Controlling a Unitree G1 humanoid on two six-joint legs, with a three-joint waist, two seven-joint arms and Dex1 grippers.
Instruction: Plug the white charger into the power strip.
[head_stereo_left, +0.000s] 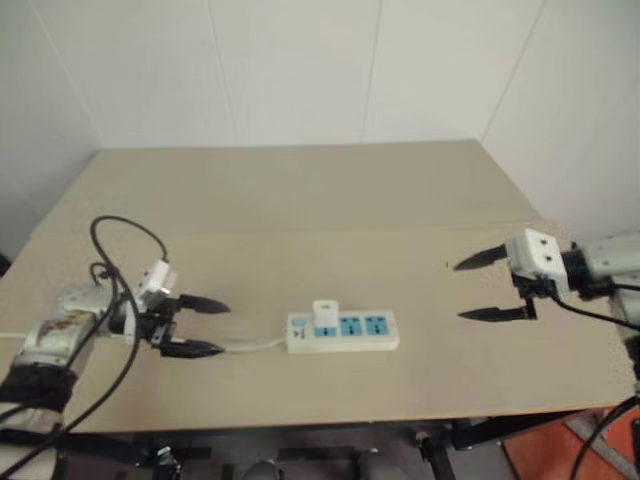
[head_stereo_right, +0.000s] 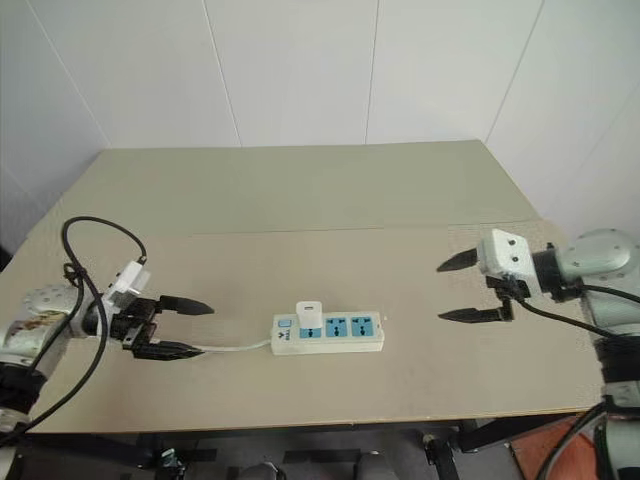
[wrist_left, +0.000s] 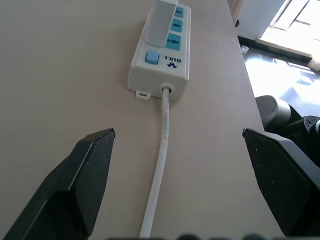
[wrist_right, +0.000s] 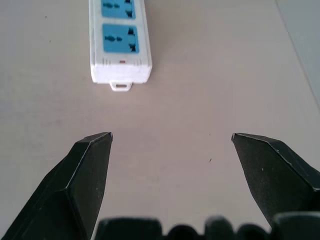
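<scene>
Left gripper (head_stereo_right: 180, 327): jaws apart, nothing held | right gripper (head_stereo_right: 468, 287): jaws apart, nothing held | charger (head_stereo_right: 309, 316): seen upright in the power strip (head_stereo_right: 328, 334)'s socket nearest its cord (wrist_left: 159, 165) | risk: cord beside left fingers could be snagged, strip dragged across table (head_stereo_right: 300, 200), charger loosened.

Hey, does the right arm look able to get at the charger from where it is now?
Probably yes. The right tool hangs open off the strip's far end, bare table between them; the charger stands plugged in near the switch end, nothing blocking it.
</scene>
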